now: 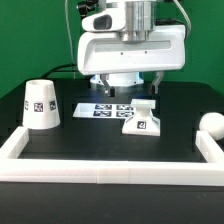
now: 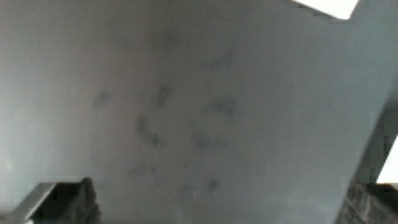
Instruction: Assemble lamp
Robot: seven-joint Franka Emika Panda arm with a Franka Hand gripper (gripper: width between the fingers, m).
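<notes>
The pincer (image 1: 127, 91) hangs wide and empty, the base (image 1: 141, 122) just beside it. Nothing looks joined; next, it likely must grip the base.

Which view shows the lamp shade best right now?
The exterior view: the shade stands whole and unobstructed on the table, at the exterior view's left. The wrist view shows none of it, mostly bare grey surface.

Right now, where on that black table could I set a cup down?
The front strip of the table, between the shade and the base, along the white rail, is bare. The middle is crowded: marker board, base and the robot overhead.
</notes>
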